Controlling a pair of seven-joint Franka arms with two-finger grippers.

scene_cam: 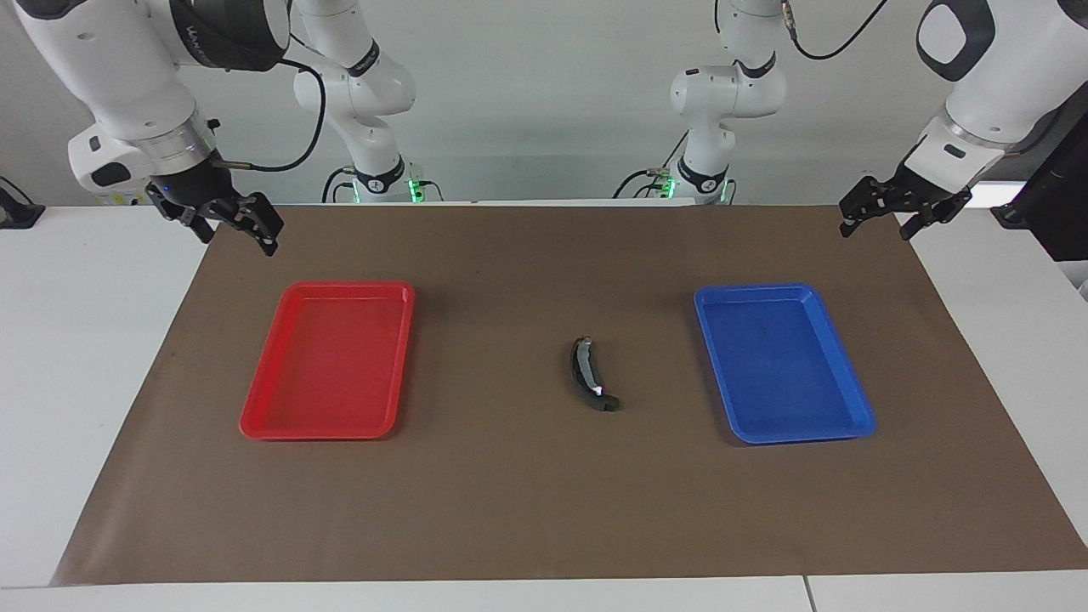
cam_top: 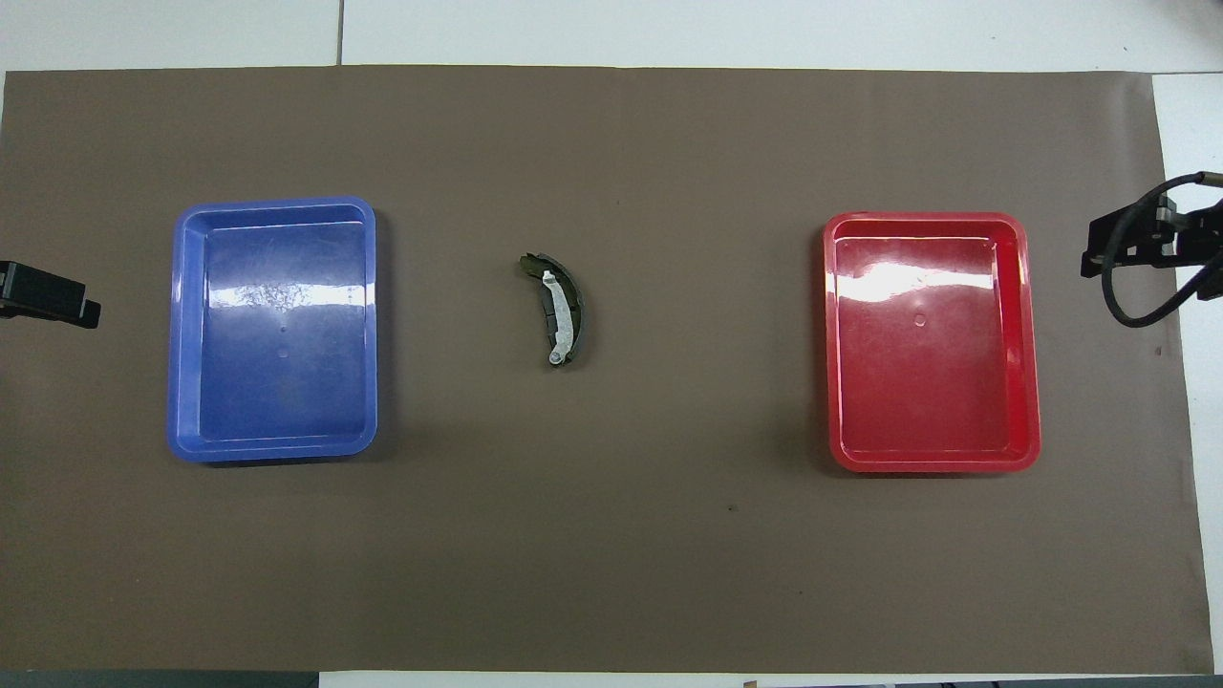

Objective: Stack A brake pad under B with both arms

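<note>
B (scene_cam: pixel 587 375) (cam_top: pixel 559 309), a curved black pad with a light grey strip, lies at the middle of the brown mat between the two trays. The A brake pad does not show as a separate thing; a dark edge runs under B, and I cannot tell whether that is it. My right gripper (scene_cam: pixel 239 229) (cam_top: pixel 1137 250) hangs open and empty over the mat's edge at the right arm's end. At the left arm's end my left gripper (scene_cam: pixel 879 218) (cam_top: pixel 48 296) waits over the mat's edge, open and empty.
A red tray (scene_cam: pixel 255 413) (cam_top: pixel 1030 344) lies toward the right arm's end and a blue tray (scene_cam: pixel 854 398) (cam_top: pixel 179 325) toward the left arm's end; nothing lies in either. The brown mat (scene_cam: pixel 510 510) covers most of the white table.
</note>
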